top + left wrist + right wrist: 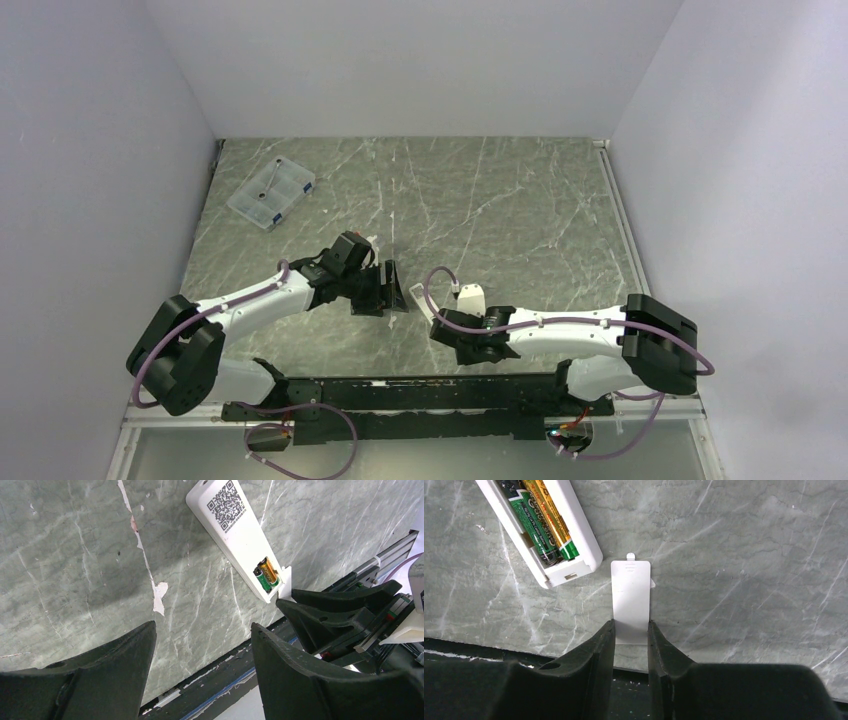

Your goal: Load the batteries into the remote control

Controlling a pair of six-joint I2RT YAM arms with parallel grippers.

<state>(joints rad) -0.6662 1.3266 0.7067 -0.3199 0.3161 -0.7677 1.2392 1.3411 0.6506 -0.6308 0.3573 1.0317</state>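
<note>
**Both cells seated; right fingers on the loose cover**

Your remote control (235, 525) lies face down on the green-grey marbled tabletop (749, 555), QR label up and the battery bay at its near end uncovered. The batteries (265, 574) sit side by side inside that bay: the dark green cell (535, 527) on the outer side, the copper-gold cell (550, 512) next to it.

Look at your right gripper (631, 627) first. Its two fingers (594, 655) have the small white battery cover (630, 590) between them, one pressed against each long edge of its near half. The cover is tilted with its far end raised off the table, its tab pointing away from the wrist. The remote's open end sits just beyond and to the left of those fingertips, near the cover's far corner but separated from it by a strip of bare table. Neither finger touches the remote.

Your left gripper (202, 627) has its fingers spread wide with only tabletop between them. The remote lies well ahead of its tips, off toward the right-hand finger, clear of both. From that wrist view you can see the right gripper's dark fingers close beside the remote's open end.

A clear compartment box (270, 192) rests at the far left of the table, well apart from both arms.
</note>
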